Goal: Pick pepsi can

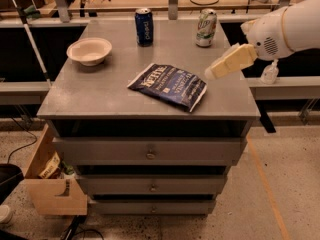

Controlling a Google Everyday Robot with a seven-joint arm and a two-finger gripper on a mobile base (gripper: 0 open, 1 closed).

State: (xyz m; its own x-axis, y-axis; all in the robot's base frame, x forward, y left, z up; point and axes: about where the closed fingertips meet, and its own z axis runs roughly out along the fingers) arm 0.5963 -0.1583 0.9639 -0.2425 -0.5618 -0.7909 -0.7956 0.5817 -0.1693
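Your pincer (220, 68) hangs over the right side of the surface (100, 91), angled down and to the left. From this view you cannot tell whether it is spread or pressed together, and nothing shows in its grip. The pepsi can (144, 27) stands upright at the back of the surface, a little left of centre, well apart from the pincer and untouched.

The main hazard is the pale green-white can (206, 28), upright at the back right. It sits nearer to your pincer than the target does, so a straight sweep toward the pepsi can would probably clip it. You could also settle on it by mistake.

The chip bag (167, 85) lies flat in the middle of the surface, just beside the pincer's tip. If you travel low, you may snag it and drag it forward.

The pepsi can looks tall and narrow, so an off-centre touch would likely tip it or push it toward the rear edge. The bowl (89, 51) to its left limits any wide approach from that side.
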